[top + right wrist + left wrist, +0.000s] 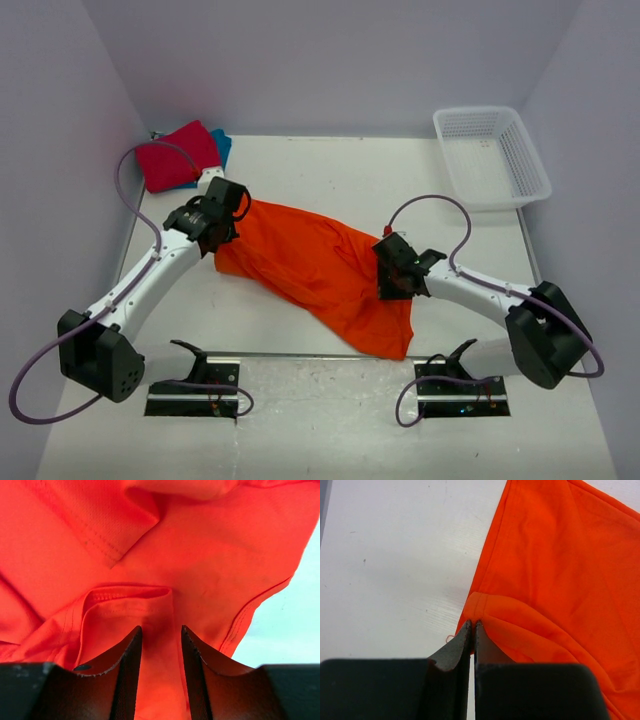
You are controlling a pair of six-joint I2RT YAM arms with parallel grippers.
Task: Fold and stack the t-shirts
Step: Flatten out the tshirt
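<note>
Two pincers: we saw left gripper (474,624) pinching orange t-shirt (555,570) at its 10 o'clock; right gripper (161,629) gaped astride it.

Left arm (150,275): white links, black joints, black base block with small holes.
Right arm (480,288): the same white and black.
Cables (430,197): purple, one looping off each arm.
Fingers (127,660): dark grey, tapered, rough-edged.
Mounts (195,392): black plates with a pale strip, curved black handles.
</note>
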